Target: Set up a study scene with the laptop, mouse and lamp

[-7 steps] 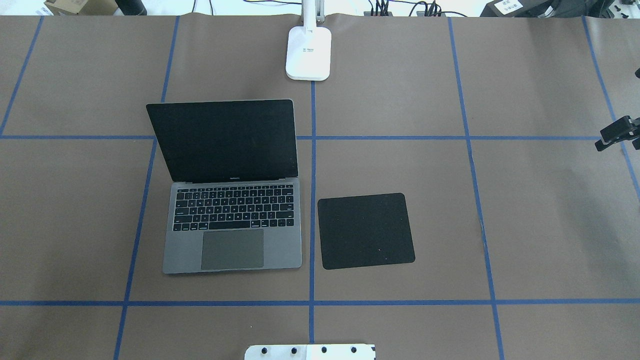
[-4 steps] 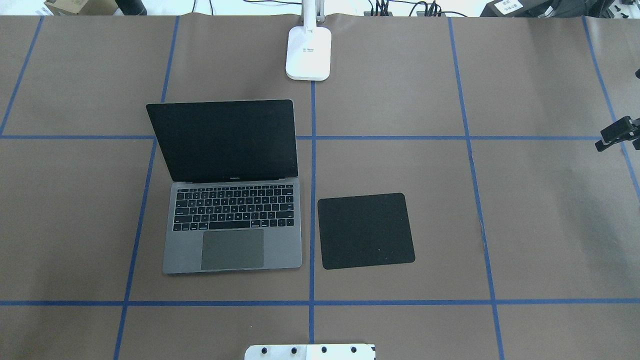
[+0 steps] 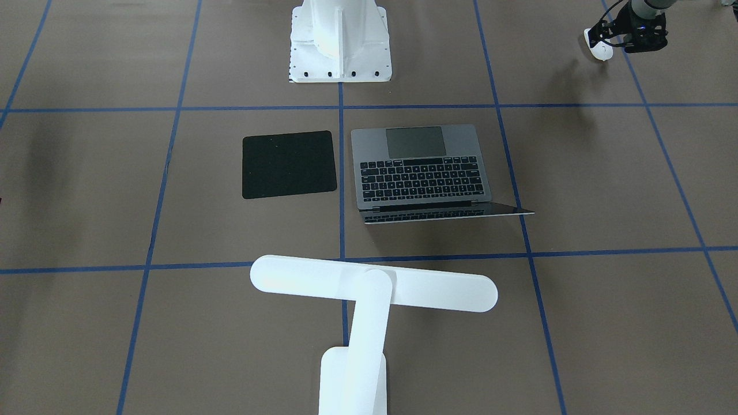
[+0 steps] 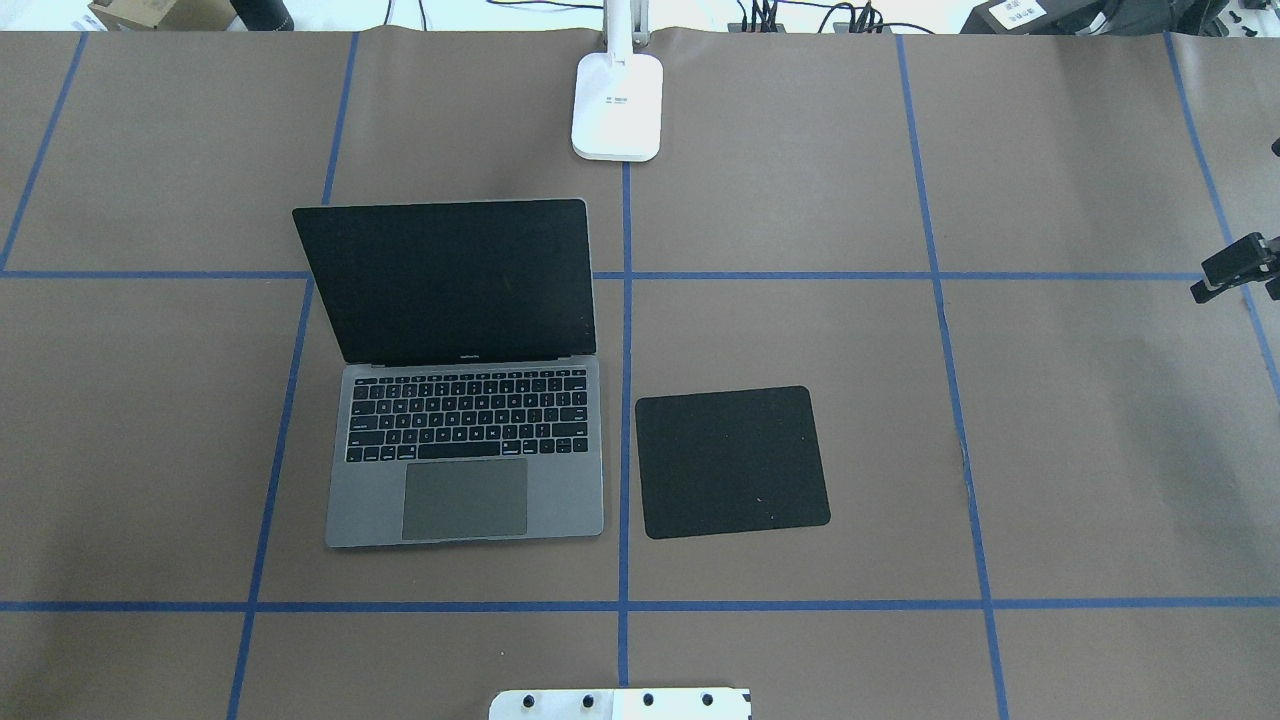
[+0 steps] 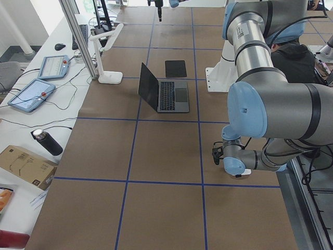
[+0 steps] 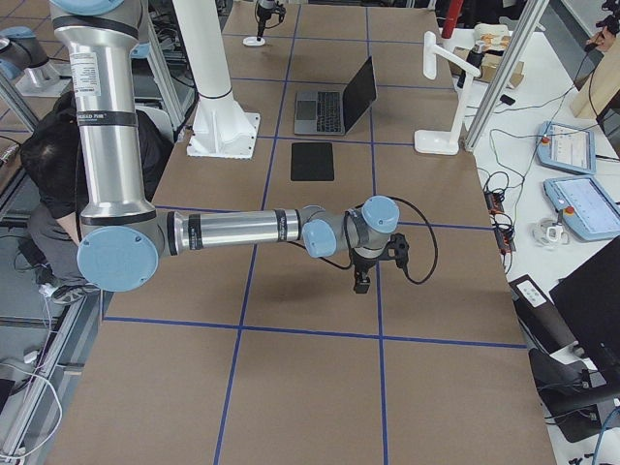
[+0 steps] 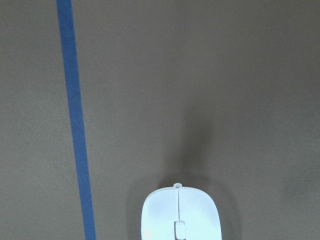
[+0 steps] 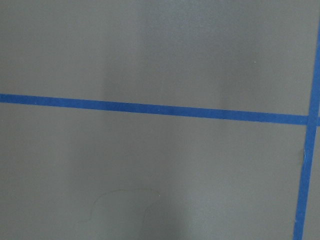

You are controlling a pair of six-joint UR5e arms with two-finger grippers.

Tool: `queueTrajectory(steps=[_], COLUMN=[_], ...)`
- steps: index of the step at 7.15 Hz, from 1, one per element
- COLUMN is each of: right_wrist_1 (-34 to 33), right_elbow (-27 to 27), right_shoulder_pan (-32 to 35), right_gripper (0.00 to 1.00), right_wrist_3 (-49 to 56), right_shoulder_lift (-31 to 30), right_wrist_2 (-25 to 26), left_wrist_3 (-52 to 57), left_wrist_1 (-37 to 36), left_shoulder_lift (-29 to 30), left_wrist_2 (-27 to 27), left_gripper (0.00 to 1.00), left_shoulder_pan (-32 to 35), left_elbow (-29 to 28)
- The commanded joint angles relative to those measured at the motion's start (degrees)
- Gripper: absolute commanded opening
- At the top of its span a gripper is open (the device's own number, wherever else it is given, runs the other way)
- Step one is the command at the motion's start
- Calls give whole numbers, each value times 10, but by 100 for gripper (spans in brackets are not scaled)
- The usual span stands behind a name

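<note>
Closest to me, far out on my left, the white mouse (image 7: 180, 215) sits right under my left claw (image 3: 604, 33). That claw is open and not grasping it. Ahead, the open laptop (image 4: 465, 470) rests on the brown tabletop (image 4: 1080, 450), with a black mat (image 4: 732, 462) just beside it on my right. My right claw (image 6: 360, 281) hangs over bare tabletop far to my right, and it is empty too, though I cannot tell whether it is open or closed. Farthest off, the white lamp (image 3: 369, 288) stands on its base.
</note>
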State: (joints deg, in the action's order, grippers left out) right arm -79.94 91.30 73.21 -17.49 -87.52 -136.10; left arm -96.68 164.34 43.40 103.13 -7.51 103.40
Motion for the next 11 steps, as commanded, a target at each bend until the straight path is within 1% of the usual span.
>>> queueTrajectory(steps=[1,2,5,7,9,11], right_wrist_1=[0,0,0,0,0,0], right_elbow=[4,4,5,7,8,8], right_shoulder_pan=[0,0,0,0,0,0], right_gripper=[99,99,99,99,99,99], right_wrist_3=[0,0,0,0,0,0], right_shoulder_lift=[-5,-5,-6,-7,-7,-7], right_wrist_2=[6,6,6,6,6,6], left_wrist_3=[-64,-81,-82,-81,-81,-82], left_wrist_1=[2,24,41,48,78,78], left_shoulder_lift=[17,13,1,2,3,7], left_wrist_2=[-42,-59,-59,-59,-60,-60], left_gripper=[100,100,100,100,100,100], left_shoulder_pan=[-72,-101,-102,-104,-105,-108], left_elbow=[-6,-7,-12,-28,-46,-51])
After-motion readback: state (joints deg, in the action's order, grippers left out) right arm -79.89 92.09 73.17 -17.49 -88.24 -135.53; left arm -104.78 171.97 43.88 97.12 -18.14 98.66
